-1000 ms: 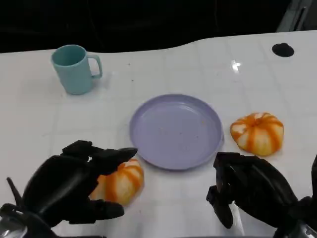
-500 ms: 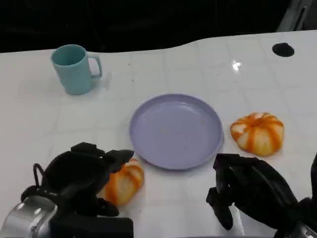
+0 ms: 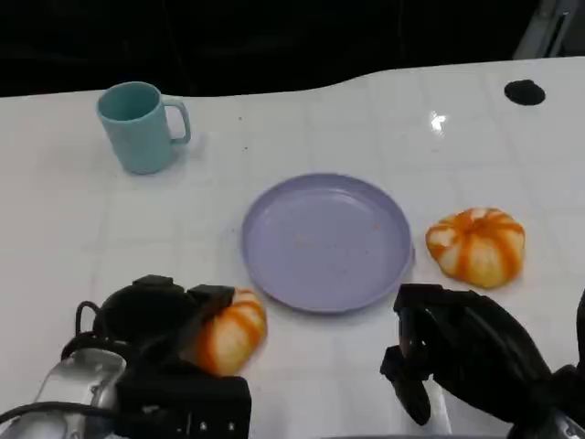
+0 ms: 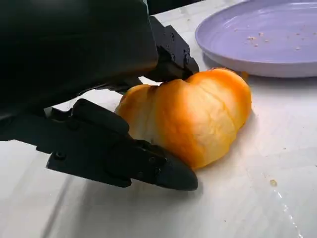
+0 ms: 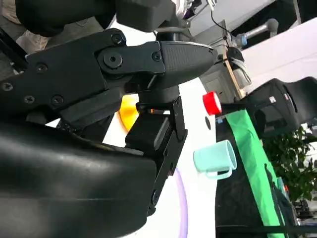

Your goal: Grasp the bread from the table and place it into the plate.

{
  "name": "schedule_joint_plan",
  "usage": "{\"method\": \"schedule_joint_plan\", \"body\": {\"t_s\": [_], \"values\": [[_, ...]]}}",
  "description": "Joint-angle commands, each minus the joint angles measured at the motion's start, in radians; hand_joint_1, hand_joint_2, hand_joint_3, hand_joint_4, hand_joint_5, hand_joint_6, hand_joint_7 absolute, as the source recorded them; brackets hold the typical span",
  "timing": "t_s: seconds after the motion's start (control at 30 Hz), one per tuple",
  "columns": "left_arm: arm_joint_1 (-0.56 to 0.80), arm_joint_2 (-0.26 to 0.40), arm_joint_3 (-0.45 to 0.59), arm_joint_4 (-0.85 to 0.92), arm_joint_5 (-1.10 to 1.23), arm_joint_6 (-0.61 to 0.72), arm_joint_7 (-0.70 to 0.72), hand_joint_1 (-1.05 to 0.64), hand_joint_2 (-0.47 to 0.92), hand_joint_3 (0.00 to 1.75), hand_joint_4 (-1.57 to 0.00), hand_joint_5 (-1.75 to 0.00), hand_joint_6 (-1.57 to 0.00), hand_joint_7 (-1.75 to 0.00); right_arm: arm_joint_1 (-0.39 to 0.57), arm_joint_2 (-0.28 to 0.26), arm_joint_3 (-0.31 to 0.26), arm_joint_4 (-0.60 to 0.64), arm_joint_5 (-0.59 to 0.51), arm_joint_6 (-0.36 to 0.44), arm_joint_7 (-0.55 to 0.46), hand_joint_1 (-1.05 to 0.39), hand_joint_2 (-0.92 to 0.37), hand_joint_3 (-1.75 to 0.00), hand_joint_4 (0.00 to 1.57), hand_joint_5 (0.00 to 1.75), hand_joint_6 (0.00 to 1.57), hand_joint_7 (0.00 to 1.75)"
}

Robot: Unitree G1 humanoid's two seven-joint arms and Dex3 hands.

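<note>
An orange-striped bread roll (image 3: 230, 331) lies on the white table near its front left, just off the purple plate's (image 3: 326, 242) near-left rim. My left hand (image 3: 151, 322) reaches around it from the left. In the left wrist view one of the hand's fingers (image 4: 124, 154) lies along one side of the roll (image 4: 193, 116) and another is at its opposite side, with the plate (image 4: 262, 39) just beyond. A second striped roll (image 3: 475, 245) sits right of the plate. My right hand (image 3: 466, 355) hovers at the front right, fingers curled in on nothing.
A teal mug (image 3: 142, 125) stands at the back left, handle to the right. A small black disc (image 3: 525, 92) lies at the far right. The table's curved far edge meets a dark background. The right wrist view shows the mug (image 5: 214, 157) too.
My left hand has dropped lower and opened its fingers wider around the left roll. The roll, the plate and the right hand have stayed put.
</note>
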Motion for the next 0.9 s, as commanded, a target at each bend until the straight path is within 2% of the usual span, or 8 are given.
{"method": "schedule_joint_plan", "body": {"t_s": [0.03, 0.1, 0.17, 0.23, 0.33, 0.5, 0.73, 0.9], "values": [[-0.011, 0.023, -0.013, 0.109, -0.030, -0.088, 0.149, -0.40, 0.92, 0.14, -0.63, -1.01, -0.84, -0.16, 0.008, -0.013, -0.009, -0.016, 0.019, 0.016, 0.002, -0.92, -0.92, -0.35, 1.28, 1.62, 1.10, 1.55], [-0.015, 0.030, -0.006, 0.134, -0.054, -0.137, 0.215, -0.31, 0.89, 0.38, -0.74, -1.31, -1.05, -0.30, 0.008, -0.015, -0.008, -0.018, 0.015, 0.015, -0.001, -0.92, -0.92, -0.35, 1.28, 1.62, 1.10, 1.54], [-0.018, 0.040, -0.006, 0.139, -0.061, -0.160, 0.251, -0.27, 0.86, 0.64, -0.81, -1.66, -0.84, -1.22, 0.007, -0.015, -0.009, -0.018, 0.012, 0.013, -0.004, -0.92, -0.92, -0.35, 1.28, 1.62, 1.10, 1.54], [-0.019, 0.054, -0.012, 0.122, -0.044, -0.154, 0.278, -0.26, 0.87, 0.67, -0.84, -1.73, -0.70, -1.64, 0.005, -0.015, -0.011, -0.016, 0.013, 0.015, -0.004, -0.92, -0.92, -0.36, 1.28, 1.62, 1.10, 1.54], [-0.014, 0.083, -0.014, 0.053, -0.024, -0.120, 0.240, -0.27, 0.87, 0.66, -0.83, -1.74, -0.62, -1.73, 0.004, -0.017, -0.016, -0.014, 0.022, 0.023, 0.000, -0.93, -0.92, -0.34, 1.28, 1.62, 1.10, 1.54], [0.018, 0.130, 0.008, -0.089, -0.013, -0.058, 0.169, -0.25, 0.89, 0.56, -0.80, -1.75, -0.68, -1.50, 0.006, -0.023, -0.015, -0.021, 0.013, 0.018, 0.000, -0.91, -0.92, -0.37, 1.28, 1.63, 1.09, 1.55], [0.054, 0.138, 0.045, -0.193, -0.020, -0.007, 0.181, -0.25, 0.92, 0.47, -0.76, -1.75, -0.58, -1.74, 0.010, -0.022, -0.018, -0.024, 0.025, 0.025, 0.002, -0.90, -0.92, -0.37, 1.27, 1.64, 1.09, 1.55], [0.074, 0.098, 0.086, -0.220, -0.037, -0.025, 0.301, -0.20, 0.64, 0.87, -0.81, -1.75, -0.64, -1.75, 0.011, -0.024, -0.014, -0.020, 0.019, 0.016, 0.006, -0.91, -0.92, -0.36, 1.28, 1.64, 1.10, 1.55]]}}
